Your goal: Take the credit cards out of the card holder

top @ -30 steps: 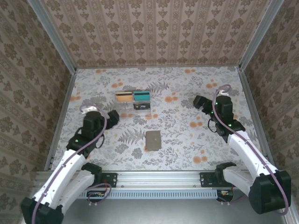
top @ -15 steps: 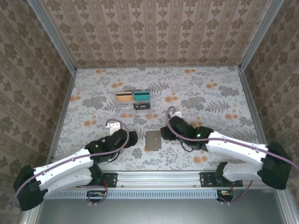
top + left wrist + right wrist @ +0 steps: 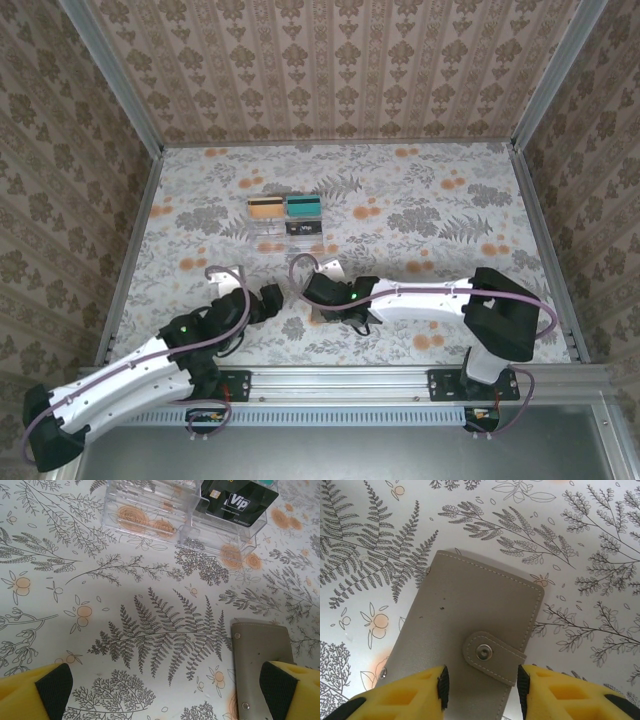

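Right gripper (image 3: 480,692): jaws part-way apart, low over the near end of the card holder (image 3: 470,610). The snap tab sits in the gap between the yellow fingers (image 3: 405,695). The left finger overlaps the holder's face and the right finger is just beside its edge. Can't tell if they actually pinch it.

The card holder is grey-brown, lies flat on the desk (image 3: 450,200) and is folded shut with the tab snapped down. It sits at the near middle, tilted a bit against the right wrist view.

Left gripper (image 3: 160,700): jaws wide apart, nothing between them. It is low over the fern-print desk just left of the card holder, and one fingertip overlaps the holder's right part in the left wrist view.

Farther back, well apart from both grippers, is a clear acrylic stand (image 3: 285,228). It holds a teal card (image 3: 303,205), a tan card (image 3: 263,208) and a black Vip card (image 3: 240,500).
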Controlling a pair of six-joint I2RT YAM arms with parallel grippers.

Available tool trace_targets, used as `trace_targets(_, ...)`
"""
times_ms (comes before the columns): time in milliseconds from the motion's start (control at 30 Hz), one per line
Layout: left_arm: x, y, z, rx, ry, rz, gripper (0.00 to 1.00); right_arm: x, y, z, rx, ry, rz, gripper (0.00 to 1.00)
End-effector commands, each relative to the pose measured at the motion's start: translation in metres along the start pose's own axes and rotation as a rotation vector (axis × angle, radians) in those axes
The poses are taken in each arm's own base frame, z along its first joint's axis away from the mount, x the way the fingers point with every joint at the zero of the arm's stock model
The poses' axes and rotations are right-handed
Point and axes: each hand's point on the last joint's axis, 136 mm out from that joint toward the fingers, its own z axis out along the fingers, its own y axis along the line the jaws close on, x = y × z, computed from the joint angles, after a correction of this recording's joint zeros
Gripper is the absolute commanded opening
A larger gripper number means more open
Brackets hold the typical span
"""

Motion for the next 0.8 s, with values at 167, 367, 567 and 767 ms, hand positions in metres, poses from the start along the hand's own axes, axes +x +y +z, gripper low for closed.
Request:
trace_targets(167, 0.007, 0.010, -0.002, -0.021, 0.016, 0.009, 1.00, 0.008, -0.001, 0.017, 0.066, 0.050, -0.025, 0.44)
trace_targets(367, 0.008, 0.009, -0.002, -0.018, 0.025, 0.012, 1.00, 0.018, 0.001, 0.032, 0.070, 0.089, -0.034, 0.47)
trace_targets(567, 0.010, 0.007, -0.001, -0.012, 0.038, 0.019, 1.00, 0.021, -0.004, 0.035, 0.082, 0.097, -0.035, 0.33)
trace_targets(767, 0.014, -0.001, 0.002, 0.010, 0.061, 0.017, 1.00, 0.017, -0.002, 0.030, 0.045, 0.081, -0.027, 0.06)
